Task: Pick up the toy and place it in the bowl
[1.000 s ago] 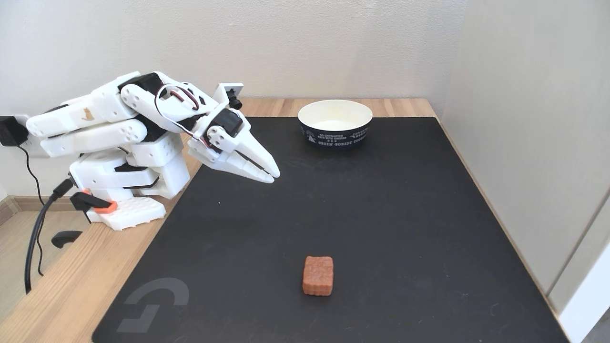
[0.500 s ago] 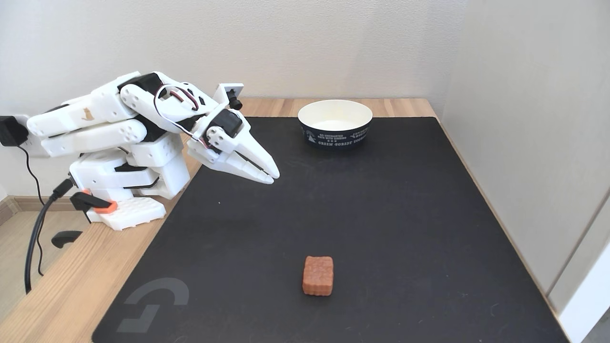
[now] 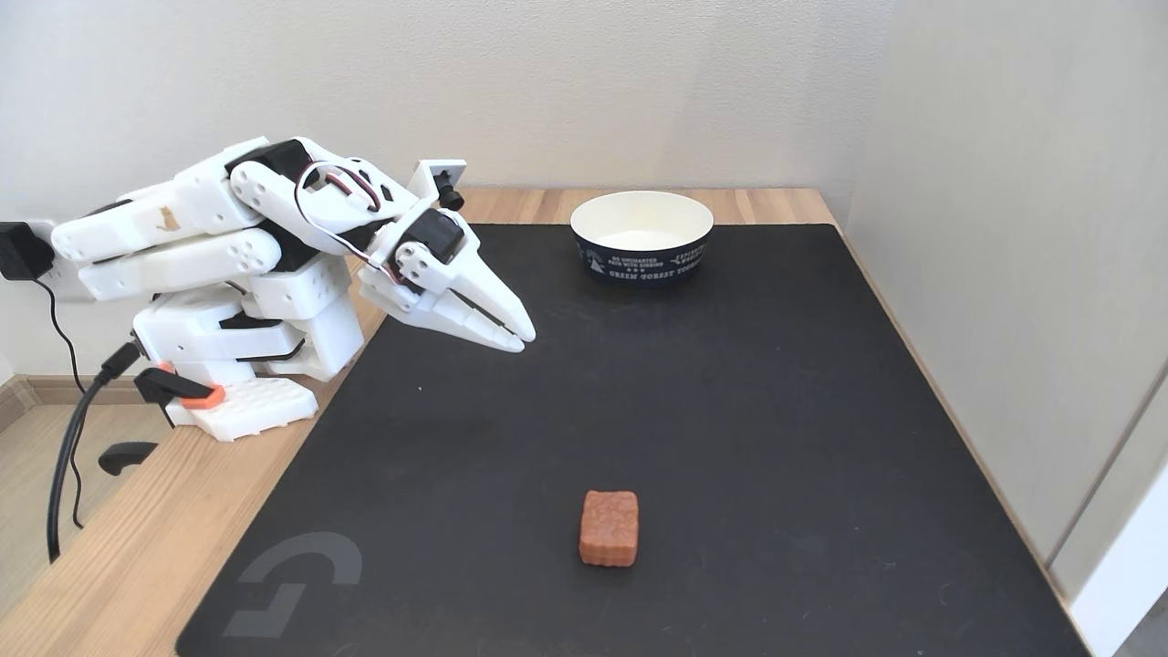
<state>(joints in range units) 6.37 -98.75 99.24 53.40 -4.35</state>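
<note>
The toy (image 3: 609,528), a small reddish-brown block with scalloped edges, lies flat on the black mat near the front. The bowl (image 3: 641,236), navy outside with white lettering and cream inside, stands at the mat's back edge. Nothing shows inside it. My white gripper (image 3: 523,336) hangs over the mat's left part, pointing down and to the right, its fingers shut together with nothing between them. It is well to the left of and behind the toy, and to the left of and in front of the bowl.
The black mat (image 3: 730,420) covers most of the wooden table (image 3: 100,566). My arm's base (image 3: 242,365) is clamped at the left with black cables (image 3: 68,447) hanging off it. White walls stand close behind and along the right side.
</note>
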